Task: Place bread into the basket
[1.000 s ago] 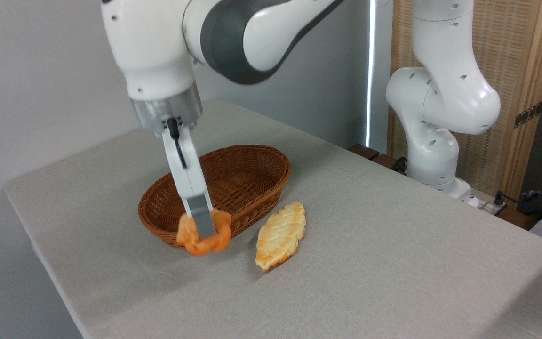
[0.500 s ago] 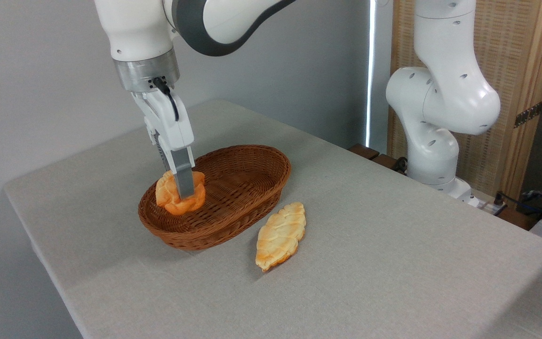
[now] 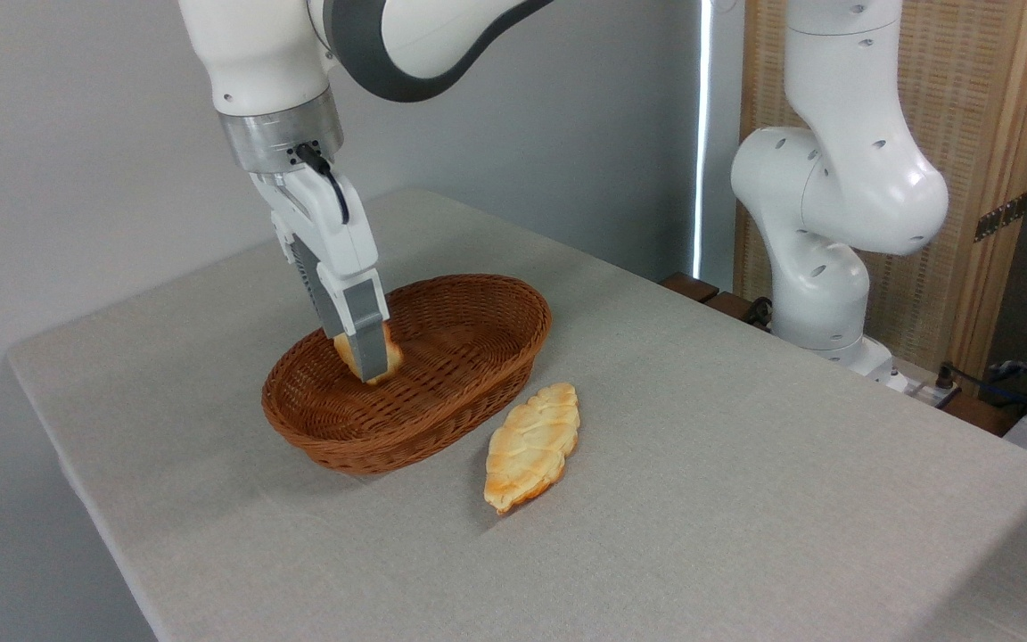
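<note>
The bread [image 3: 392, 358], a small orange-golden bun, sits low inside the brown wicker basket [image 3: 415, 441], towards its left half. Only thin slivers of the bun show on either side of my near finger [image 3: 360, 316], which covers most of it. My gripper [image 3: 369, 364] reaches down into the basket from the upper left and is open around the bun. I cannot tell whether the bun touches the basket floor.
A longer, paler braided loaf [image 3: 531, 446] lies flat on the grey tablecloth just right of the basket's front. The arm's white base [image 3: 821, 267] stands at the table's far right. The table's left edge [image 3: 59, 446] is well away from the basket.
The gripper carried the bun up from in front of the basket's near rim, over the rim, then away from the camera into the basket. The bun now shows less than before.
</note>
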Controlling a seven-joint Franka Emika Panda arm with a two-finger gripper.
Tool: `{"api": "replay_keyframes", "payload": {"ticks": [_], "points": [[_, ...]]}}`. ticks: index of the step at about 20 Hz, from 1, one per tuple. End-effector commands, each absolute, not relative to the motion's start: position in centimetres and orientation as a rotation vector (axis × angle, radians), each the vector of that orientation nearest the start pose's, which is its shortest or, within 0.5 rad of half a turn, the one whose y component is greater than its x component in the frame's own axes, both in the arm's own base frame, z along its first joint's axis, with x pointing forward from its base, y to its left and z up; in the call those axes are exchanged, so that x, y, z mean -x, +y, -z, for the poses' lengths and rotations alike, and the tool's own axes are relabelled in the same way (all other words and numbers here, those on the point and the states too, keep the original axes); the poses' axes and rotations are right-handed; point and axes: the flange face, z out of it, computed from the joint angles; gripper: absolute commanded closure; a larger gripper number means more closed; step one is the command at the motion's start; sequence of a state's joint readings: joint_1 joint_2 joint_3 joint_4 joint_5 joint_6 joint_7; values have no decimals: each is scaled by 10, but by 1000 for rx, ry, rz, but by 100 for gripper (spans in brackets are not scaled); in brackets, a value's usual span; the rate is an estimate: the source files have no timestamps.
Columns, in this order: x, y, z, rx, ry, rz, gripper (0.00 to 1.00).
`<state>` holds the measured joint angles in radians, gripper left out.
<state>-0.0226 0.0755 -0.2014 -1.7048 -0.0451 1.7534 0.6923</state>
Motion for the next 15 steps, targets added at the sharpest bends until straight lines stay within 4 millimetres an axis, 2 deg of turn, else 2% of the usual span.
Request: {"api": "replay_keyframes", "payload": {"ticks": [1, 3, 5, 6, 15], "points": [[-560, -88, -572, 2922, 1299, 25, 0], [-550, -57, -592, 2939, 1250, 6, 0], [-544, -21, -598, 2946, 1258, -16, 0], [-544, -11, -599, 2957, 1244, -12, 0], [-543, -7, -601, 2959, 1234, -10, 0]]}}
